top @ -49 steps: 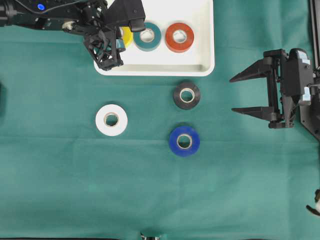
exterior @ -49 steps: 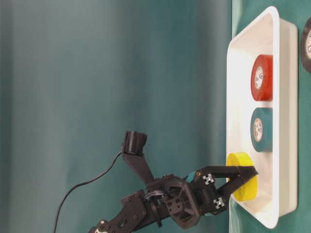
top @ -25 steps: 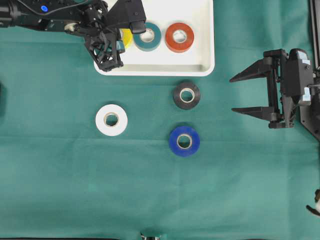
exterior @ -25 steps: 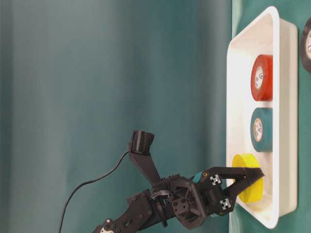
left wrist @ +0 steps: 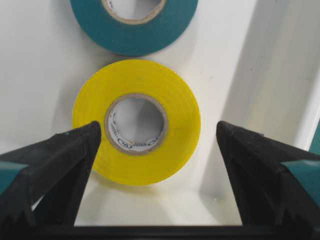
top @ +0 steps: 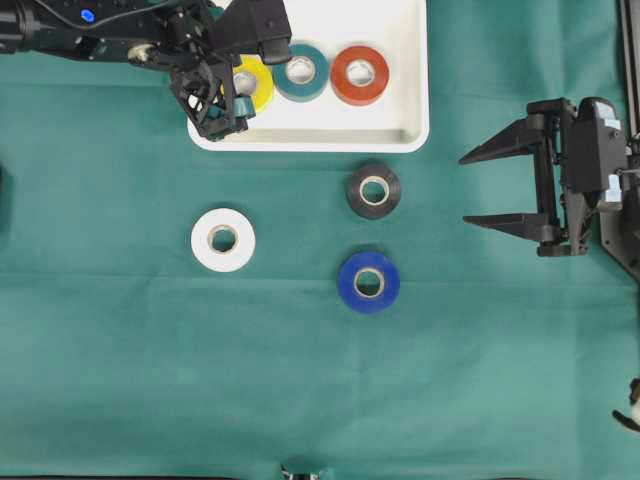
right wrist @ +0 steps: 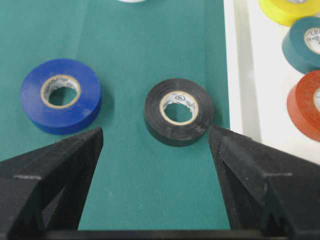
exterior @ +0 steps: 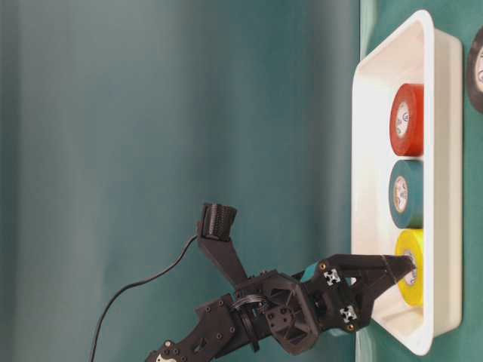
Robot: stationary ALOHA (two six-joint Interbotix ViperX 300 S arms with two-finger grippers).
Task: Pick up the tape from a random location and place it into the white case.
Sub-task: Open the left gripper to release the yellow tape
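3 rolls lie flat in the case: the left gripper has just released the yellow tape; 3 remain on the surface.

Teal roll cropped at top

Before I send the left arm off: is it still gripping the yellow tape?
No: in the left wrist view the left gripper is open, and the yellow tape lies flat in the white case.
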